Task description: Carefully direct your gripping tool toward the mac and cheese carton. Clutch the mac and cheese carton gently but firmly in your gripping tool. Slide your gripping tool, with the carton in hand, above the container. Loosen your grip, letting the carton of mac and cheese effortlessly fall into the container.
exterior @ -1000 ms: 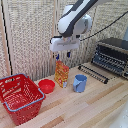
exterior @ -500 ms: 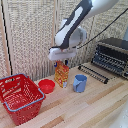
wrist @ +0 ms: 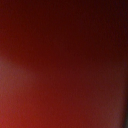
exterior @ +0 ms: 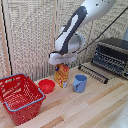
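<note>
The mac and cheese carton (exterior: 62, 76) is orange-yellow with red print and stands on the wooden table, leaning slightly, between a red bowl and a blue cup. My gripping tool (exterior: 60, 62) sits directly on the carton's top, its fingers down around the top edge. The exterior view is too coarse to show whether the fingers press on the carton. The wrist view is filled with a dark red blur, a surface very close to the lens. The red wire-mesh basket (exterior: 20, 97) with a blue-grey rim stands at the exterior view's left front, apart from the carton.
A small red bowl (exterior: 46, 86) lies between the basket and the carton. A blue cup (exterior: 80, 83) stands just to the carton's right. A dark rack (exterior: 94, 73) and a toaster oven (exterior: 113, 56) sit at the right. A slatted wall is behind.
The arm has come down from above the carton until the gripping tool reaches the carton's top. The carton, basket, bowl and cup have stayed where they were.
</note>
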